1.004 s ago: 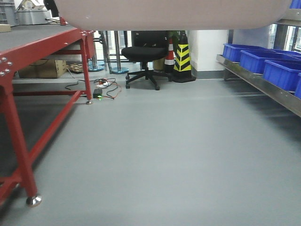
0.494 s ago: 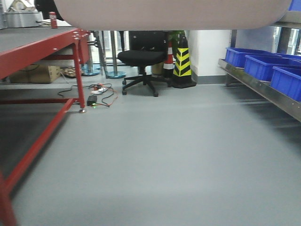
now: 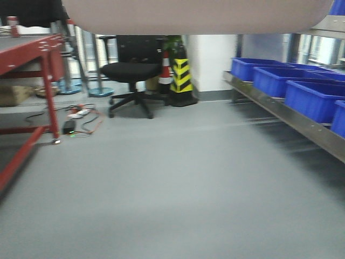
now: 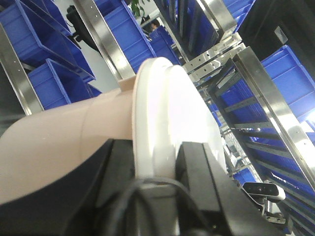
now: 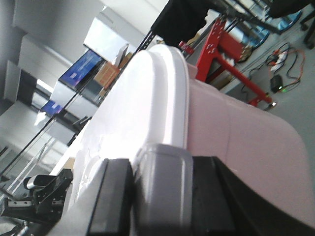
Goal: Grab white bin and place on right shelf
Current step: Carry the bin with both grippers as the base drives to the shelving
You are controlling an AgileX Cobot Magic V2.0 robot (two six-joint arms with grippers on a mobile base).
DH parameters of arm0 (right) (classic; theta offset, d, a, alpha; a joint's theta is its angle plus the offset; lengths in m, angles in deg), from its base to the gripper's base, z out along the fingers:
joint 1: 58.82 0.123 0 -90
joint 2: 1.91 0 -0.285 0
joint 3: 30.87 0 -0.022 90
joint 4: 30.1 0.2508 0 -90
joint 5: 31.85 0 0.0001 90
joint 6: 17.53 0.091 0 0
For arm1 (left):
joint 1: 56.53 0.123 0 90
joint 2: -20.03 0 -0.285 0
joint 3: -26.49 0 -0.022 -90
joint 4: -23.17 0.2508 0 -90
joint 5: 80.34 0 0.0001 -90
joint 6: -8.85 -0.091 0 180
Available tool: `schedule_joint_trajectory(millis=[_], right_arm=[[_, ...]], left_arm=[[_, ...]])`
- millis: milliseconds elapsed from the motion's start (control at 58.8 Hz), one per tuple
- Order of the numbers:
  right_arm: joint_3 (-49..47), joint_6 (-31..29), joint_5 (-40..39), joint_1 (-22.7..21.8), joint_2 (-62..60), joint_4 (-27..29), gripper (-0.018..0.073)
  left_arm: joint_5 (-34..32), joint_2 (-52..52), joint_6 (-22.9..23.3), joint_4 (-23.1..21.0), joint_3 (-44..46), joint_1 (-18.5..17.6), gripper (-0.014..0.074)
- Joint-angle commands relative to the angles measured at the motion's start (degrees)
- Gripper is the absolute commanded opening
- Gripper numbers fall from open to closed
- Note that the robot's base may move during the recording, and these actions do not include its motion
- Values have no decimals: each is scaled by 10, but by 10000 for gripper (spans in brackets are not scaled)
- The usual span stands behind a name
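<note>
My left gripper [image 4: 155,172] pinches the lid edge of the white bin [image 4: 64,142]. My right gripper [image 5: 162,196] pinches its white rim. Only the front view shows the bin's bottom above the floor [image 3: 172,189], with the right shelf [image 3: 280,110] beside it.

Warehouse-type workshop: steel racking [image 3: 291,120] with blue bins [image 3: 272,81], red workbench [image 3: 27,56], hazard cone [image 3: 181,75].

Grey floor [image 3: 178,178] is running back to a white wall [image 3: 213,59], with soft light glancing off it. A black office chair [image 3: 129,73] is sitting just beside an orange-white cone [image 3: 164,73] and a yellow-black striped cone [image 3: 181,75]. A red-framed rack [image 3: 32,59] is standing at left with cables [image 3: 81,116] lying by its foot, and blue bins [image 3: 312,100] are lining the right side.
</note>
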Motion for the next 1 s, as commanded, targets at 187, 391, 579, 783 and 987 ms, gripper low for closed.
schedule_joint_trajectory(millis=[187,391,579,783,987], right_arm=[[-25,-7,166,24,-20,59,66],[-25,-7,166,24,-20,59,66],[-25,-7,166,24,-20,59,66],[-25,-7,166,24,-20,59,66],[-25,-7,166,24,-20,59,66]], left_arm=[[193,24,-9,-5,21,-35,-126],[193,24,-9,-5,21,-35,-126],[193,24,-9,-5,21,-35,-126],[193,24,-9,-5,21,-35,-126],[193,24,-9,-5,21,-35,-126]])
